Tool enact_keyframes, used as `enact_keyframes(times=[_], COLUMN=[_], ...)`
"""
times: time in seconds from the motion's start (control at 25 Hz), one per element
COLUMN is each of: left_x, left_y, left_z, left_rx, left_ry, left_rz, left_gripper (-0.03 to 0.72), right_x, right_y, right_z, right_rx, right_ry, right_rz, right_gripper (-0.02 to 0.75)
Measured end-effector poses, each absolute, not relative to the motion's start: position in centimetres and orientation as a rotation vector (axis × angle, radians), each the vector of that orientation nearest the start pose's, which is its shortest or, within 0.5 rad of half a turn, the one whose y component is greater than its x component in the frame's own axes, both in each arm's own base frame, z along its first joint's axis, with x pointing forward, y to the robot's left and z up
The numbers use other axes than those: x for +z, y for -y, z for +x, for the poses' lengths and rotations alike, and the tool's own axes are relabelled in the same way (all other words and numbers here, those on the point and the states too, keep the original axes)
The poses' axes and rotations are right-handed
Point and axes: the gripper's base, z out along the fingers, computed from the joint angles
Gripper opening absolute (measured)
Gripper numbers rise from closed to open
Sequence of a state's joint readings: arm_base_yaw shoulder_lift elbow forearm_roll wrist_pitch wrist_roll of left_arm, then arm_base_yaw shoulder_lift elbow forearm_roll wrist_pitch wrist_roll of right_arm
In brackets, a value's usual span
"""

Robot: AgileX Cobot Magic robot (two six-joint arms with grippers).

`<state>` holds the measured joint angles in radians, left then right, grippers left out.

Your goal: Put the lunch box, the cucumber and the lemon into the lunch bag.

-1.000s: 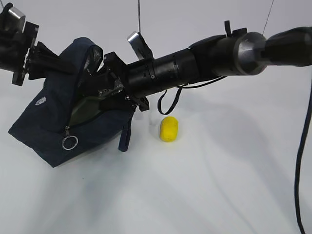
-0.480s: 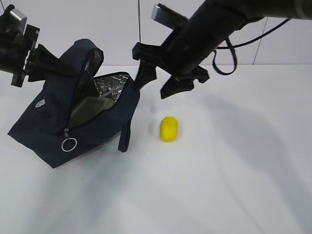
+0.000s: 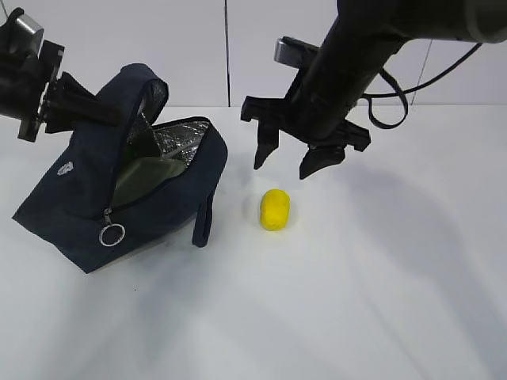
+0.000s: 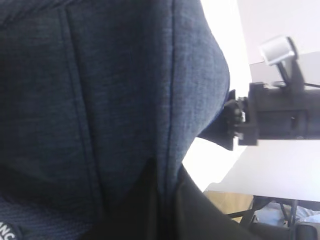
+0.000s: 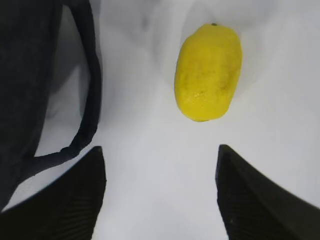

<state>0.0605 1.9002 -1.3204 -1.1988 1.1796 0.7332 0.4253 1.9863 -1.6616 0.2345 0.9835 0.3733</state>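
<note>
The lemon (image 3: 275,209) lies on its side on the white table (image 3: 380,301), just right of the lunch bag (image 3: 87,214) and apart from its hanging handle loop (image 5: 85,100). It is the 1 item left outside. It looks firm, light and rounded, with a waxy skin that could slip or roll, so the best hold is judged to be across its narrow middle, pads square to the long axis.

The right gripper (image 3: 289,162) hangs above the lemon, jaws spread wide and empty; in the wrist view both fingertips (image 5: 75,200) frame bare table short of the fruit.

The bag is soft and sags, its mouth open to the silver lining (image 3: 178,138). A pale green lid of the lunch box (image 3: 146,176) shows inside. The cucumber cannot be made out.

The left gripper (image 3: 107,111) is clenched on the bag's upper edge, holding the mouth up.
</note>
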Motion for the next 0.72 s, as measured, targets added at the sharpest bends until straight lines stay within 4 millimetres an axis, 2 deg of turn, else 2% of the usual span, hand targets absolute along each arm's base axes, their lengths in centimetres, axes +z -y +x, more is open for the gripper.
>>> enact_keyframes(times=[0.32,0.44,0.72], left_x=[23.3,23.2,23.1], left_y=[5.5,5.5,5.5], left_z=[37.7,37.7,37.6], left_rx=[-1.361,-1.356,-1.345], left_ry=[-2.487,-2.492,-2.504], left_rz=[0.163,0.168,0.18], left_gripper=[0.0,0.0,0.0], right_x=[19.4,18.9,19.1], right_y=[-20.8,-20.7,-20.8], right_z=[39.5,40.0,40.9], right_rx=[0.45,0.416,0.426], right_ry=[-2.929,-2.897,-2.794], right_rz=[0.071,0.052,0.05], right_gripper=[0.53,0.53,0.53])
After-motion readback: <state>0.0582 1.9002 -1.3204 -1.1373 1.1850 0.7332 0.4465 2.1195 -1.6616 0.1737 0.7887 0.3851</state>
